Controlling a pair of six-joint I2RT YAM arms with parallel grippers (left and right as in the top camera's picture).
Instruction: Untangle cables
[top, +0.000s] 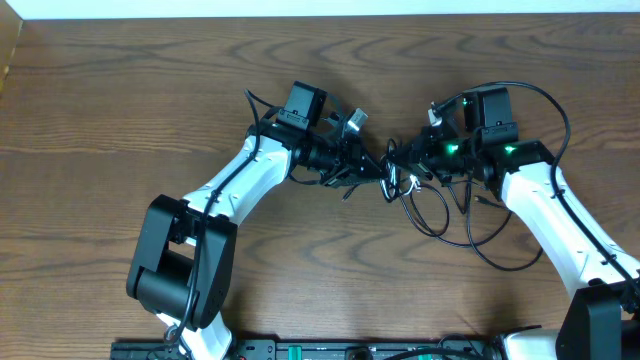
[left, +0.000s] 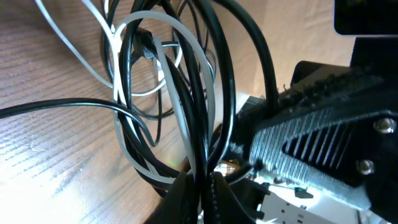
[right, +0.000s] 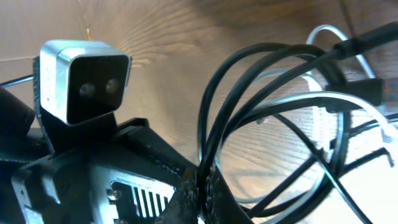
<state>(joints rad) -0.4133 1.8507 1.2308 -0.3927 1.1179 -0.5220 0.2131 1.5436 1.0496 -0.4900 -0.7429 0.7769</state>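
Observation:
A tangle of thin black cables (top: 440, 215) and one white cable (top: 408, 183) is held up above the middle of the wooden table, between the two arms. My left gripper (top: 372, 163) is shut on black cable strands (left: 200, 149) at the left of the knot. My right gripper (top: 405, 160) faces it, shut on a black cable (right: 205, 155). The fingertips are nearly touching each other. White loops (left: 186, 43) wind through the black ones. Loose black loops trail to the lower right.
A small grey camera sticks up beside the left wrist. The left arm's camera housing (right: 84, 81) fills the right wrist view's left side. The table's far edge (top: 320, 14) runs along the top.

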